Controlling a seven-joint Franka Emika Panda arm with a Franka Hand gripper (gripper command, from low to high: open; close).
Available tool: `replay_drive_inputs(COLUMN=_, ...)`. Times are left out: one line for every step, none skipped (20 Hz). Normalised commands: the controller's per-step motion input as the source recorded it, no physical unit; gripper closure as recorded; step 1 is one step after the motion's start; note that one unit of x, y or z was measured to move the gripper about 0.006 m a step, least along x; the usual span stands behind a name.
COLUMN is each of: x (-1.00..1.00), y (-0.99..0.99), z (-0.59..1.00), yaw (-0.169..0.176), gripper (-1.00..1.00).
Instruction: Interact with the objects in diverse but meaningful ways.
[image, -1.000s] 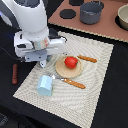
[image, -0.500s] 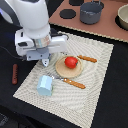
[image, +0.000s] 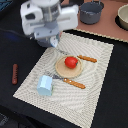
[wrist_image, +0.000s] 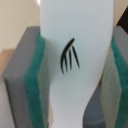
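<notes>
In the wrist view a small white toy fish with a black mark fills the gap between my green finger pads (wrist_image: 34, 85), so my gripper (wrist_image: 73, 87) is shut on it. In the exterior view the gripper (image: 53, 43) hangs over the far left part of the placemat (image: 97, 95), just behind the round wooden plate (image: 60, 71) that carries the red tomato (image: 71, 62). The light-blue cup (image: 45, 86) stands on the mat's near left corner. The brown sausage (image: 14, 73) lies on the dark table at the exterior view's left.
Two orange-handled utensils lie by the plate, one behind it (image: 87, 58) and one in front (image: 74, 83). A grey pot (image: 91, 11) and another vessel (image: 122, 17) sit on the tan board at the back right.
The arm has moved toward the exterior view's right and back, from just behind the cup to behind the plate. Tomato, cup and sausage stay put.
</notes>
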Motion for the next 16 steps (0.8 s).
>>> replay_drive_inputs(x=0.77, y=0.80, z=0.42, yaw=0.000, gripper=1.00)
replay_drive_inputs(x=0.79, y=0.75, z=0.38, yaw=0.000, gripper=1.00)
replay_drive_inputs(x=0.84, y=0.68, z=0.32, yaw=0.000, gripper=1.00)
replay_drive_inputs(x=0.92, y=0.66, z=0.32, yaw=0.000, gripper=1.00)
replay_drive_inputs(x=0.96, y=0.60, z=0.28, yaw=0.000, gripper=1.00)
replay_drive_inputs(x=0.99, y=0.56, z=0.27, yaw=0.000, gripper=1.00)
replay_drive_inputs(x=1.00, y=0.52, z=0.24, yaw=0.000, gripper=1.00)
replay_drive_inputs(x=1.00, y=0.51, z=0.24, yaw=0.000, gripper=1.00)
replay_drive_inputs(x=1.00, y=0.47, z=0.19, yaw=0.000, gripper=1.00)
replay_drive_inputs(x=1.00, y=0.42, z=0.16, yaw=0.000, gripper=1.00)
replay_drive_inputs(x=1.00, y=0.37, z=0.12, yaw=0.000, gripper=1.00)
replay_drive_inputs(x=1.00, y=0.31, z=0.10, yaw=0.000, gripper=1.00)
replay_drive_inputs(x=1.00, y=0.29, z=0.07, yaw=-0.002, gripper=1.00)
replay_drive_inputs(x=0.99, y=0.25, z=0.05, yaw=-0.006, gripper=1.00)
replay_drive_inputs(x=0.99, y=0.25, z=0.04, yaw=-0.011, gripper=1.00)
replay_drive_inputs(x=0.90, y=0.20, z=0.00, yaw=-0.016, gripper=1.00)
